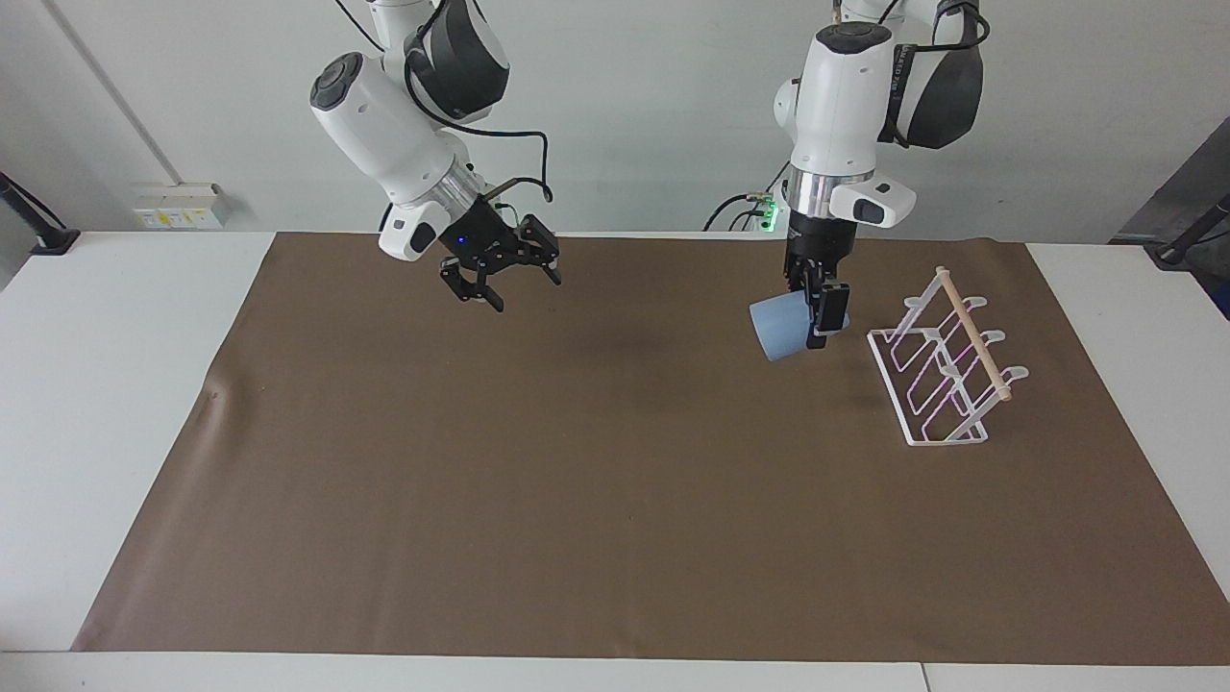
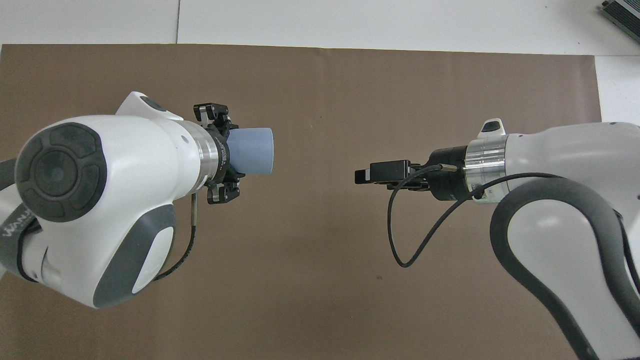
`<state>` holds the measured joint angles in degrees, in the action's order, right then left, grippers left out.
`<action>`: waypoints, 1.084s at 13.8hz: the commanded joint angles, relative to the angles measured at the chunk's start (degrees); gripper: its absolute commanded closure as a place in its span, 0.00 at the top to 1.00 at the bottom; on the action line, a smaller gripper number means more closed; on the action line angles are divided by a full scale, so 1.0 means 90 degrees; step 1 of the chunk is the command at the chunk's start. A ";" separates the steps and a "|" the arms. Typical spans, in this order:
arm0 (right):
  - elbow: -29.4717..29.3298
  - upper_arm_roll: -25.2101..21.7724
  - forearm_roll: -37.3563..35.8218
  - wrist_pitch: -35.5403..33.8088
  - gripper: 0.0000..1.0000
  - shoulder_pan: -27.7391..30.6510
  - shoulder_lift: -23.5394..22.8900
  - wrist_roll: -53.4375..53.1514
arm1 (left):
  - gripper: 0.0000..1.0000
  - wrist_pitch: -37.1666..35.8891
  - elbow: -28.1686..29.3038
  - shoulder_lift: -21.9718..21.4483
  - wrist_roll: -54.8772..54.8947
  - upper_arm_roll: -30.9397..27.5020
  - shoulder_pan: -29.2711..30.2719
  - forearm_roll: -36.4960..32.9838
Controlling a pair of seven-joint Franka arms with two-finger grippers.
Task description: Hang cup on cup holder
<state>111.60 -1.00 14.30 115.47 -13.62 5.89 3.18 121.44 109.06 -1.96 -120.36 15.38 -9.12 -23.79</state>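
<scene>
Above the brown mat point(image 1: 615, 461) on the bench point(image 1: 115, 404), near cup holder point(image 1: 947, 370): left end effector point(image 1: 817, 322) clamped on tilted cup point(image 1: 780, 329); right end effector point(image 1: 504, 279) spread, holding nothing.

Overhead, the left arm point(image 2: 100, 210) hides the cup holder point(image 1: 947, 360) — its elbow runs off-frame.

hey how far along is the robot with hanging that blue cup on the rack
Picked up: the left gripper is shut on the cup and holds it in the air over the brown mat, beside the cup holder. The right gripper is open, empty, and waits over the mat toward its own end. Left to do: bring the cup to the holder, slip it onto a prong, and release. The holder's prongs are all bare.
</scene>
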 commanded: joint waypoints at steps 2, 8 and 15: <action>-0.0573 0.0052 -0.1371 -0.0583 1.00 0.0389 -0.0078 -0.0050 | 0.00 -0.0338 0.0109 0.0198 0.0092 0.0020 0.0163 -0.1144; -0.1412 0.0023 -0.1570 -0.1373 1.00 0.1120 -0.0088 -0.0089 | 0.00 -0.0593 0.0109 0.0403 0.0238 0.0020 0.0856 -0.2687; -0.2303 0.0014 -0.1716 -0.2938 1.00 0.1718 -0.0215 -0.0118 | 0.00 -0.0632 0.1024 0.0121 0.0346 0.0020 0.1120 -0.3732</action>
<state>92.66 -1.55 0.78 90.74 1.34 5.77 3.18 116.09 113.43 2.27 -117.71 15.06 0.48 -54.65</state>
